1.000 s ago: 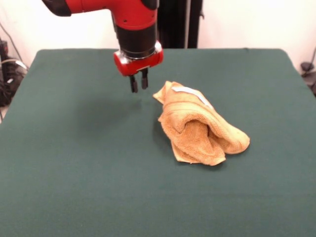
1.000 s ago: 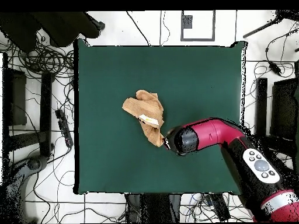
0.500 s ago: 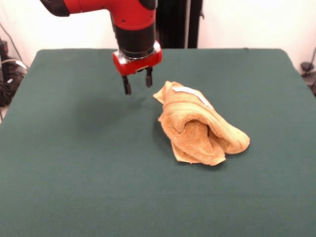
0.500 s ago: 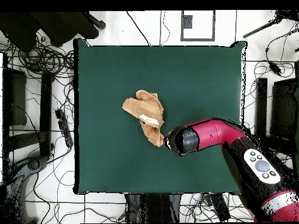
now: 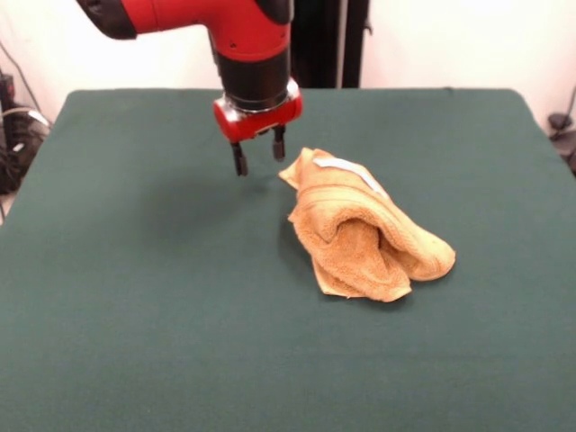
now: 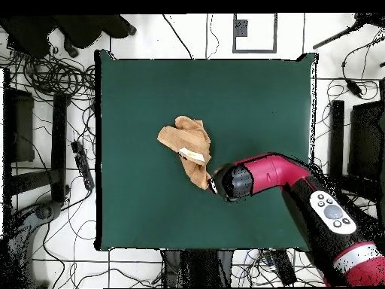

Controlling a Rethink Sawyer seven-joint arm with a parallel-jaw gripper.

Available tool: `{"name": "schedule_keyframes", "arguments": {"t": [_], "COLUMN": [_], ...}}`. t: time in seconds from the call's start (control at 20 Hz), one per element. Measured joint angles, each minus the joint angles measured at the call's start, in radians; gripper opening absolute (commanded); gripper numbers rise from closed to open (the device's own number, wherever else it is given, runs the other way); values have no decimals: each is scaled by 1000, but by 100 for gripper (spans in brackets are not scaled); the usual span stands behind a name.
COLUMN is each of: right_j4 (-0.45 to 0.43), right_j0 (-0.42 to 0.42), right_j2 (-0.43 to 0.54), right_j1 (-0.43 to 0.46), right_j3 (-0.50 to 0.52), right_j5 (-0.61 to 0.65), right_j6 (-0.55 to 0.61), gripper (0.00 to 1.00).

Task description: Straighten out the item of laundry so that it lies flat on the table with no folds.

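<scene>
Orange and fluffy, the towel [image 5: 364,232] sits in a crumpled heap a little right of the middle of the green bench [image 5: 135,315] in the front view. It is rolled over on itself, with thick folds at the near end and a white label [image 5: 349,168] showing near the far end. The red arm comes down from the top, and its hand [image 5: 259,156] hangs just beside the towel's far corner, not touching it. The two black fingers [image 5: 240,162] are spread apart and hold nothing.

From above, the towel [image 6: 188,147] lies near the middle of the bench [image 6: 256,98], and the arm's end covers the hand, right next to the towel's tip.

I think the next step is to grab that corner. To do it well, the hand should go low, pinch only the top layer at the tip, then pull away slowly so the roll opens up.
</scene>
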Motion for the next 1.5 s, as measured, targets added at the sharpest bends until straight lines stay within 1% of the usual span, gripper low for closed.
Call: {"name": "schedule_keyframes", "arguments": {"t": [0.3,1.2,1.5], "right_j4": [0,-2,-3], "right_j0": [11,11,-5], "right_j2": [0,0,9], "right_j1": [59,55,57], "right_j3": [-1,-1,8], "right_j5": [-25,-29,-45], "right_j6": [0,0,0], "gripper": [100,100,100]}}
